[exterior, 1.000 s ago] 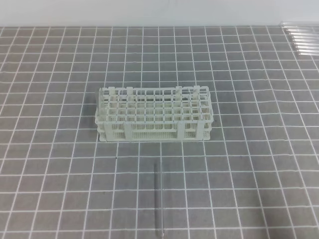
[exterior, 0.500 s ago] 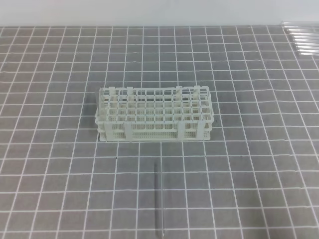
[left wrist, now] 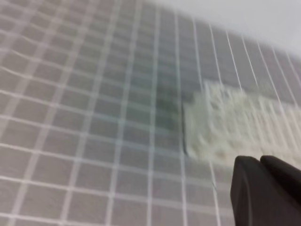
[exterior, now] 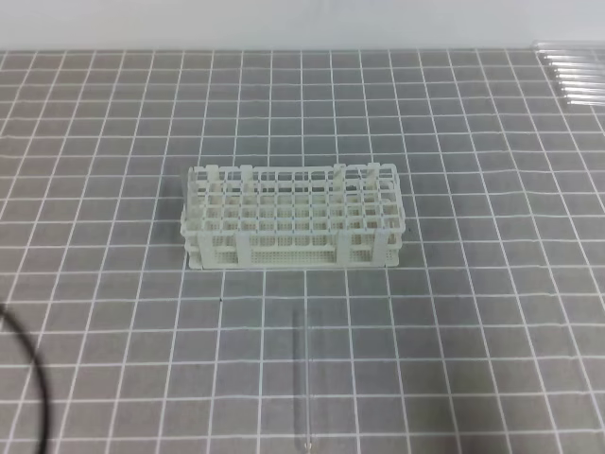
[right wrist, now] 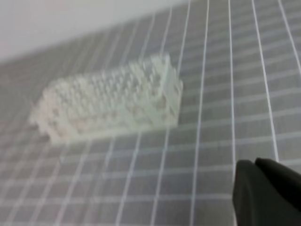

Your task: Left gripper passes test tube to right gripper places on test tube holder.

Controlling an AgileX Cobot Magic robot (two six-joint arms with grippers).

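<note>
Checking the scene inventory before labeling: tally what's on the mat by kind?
White rack: 1
Loose glass tube lying on the mat in front of the rack: 1
Clear tubes in a row at the far right corner: several, partly cut off, count unclear
Black cable: 1
Total countable: 3, plus the tube row

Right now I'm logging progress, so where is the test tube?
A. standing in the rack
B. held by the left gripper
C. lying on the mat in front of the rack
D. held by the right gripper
C: the tube lies flat on the gridded mat, apart from the rack, with no gripper on it.
</note>
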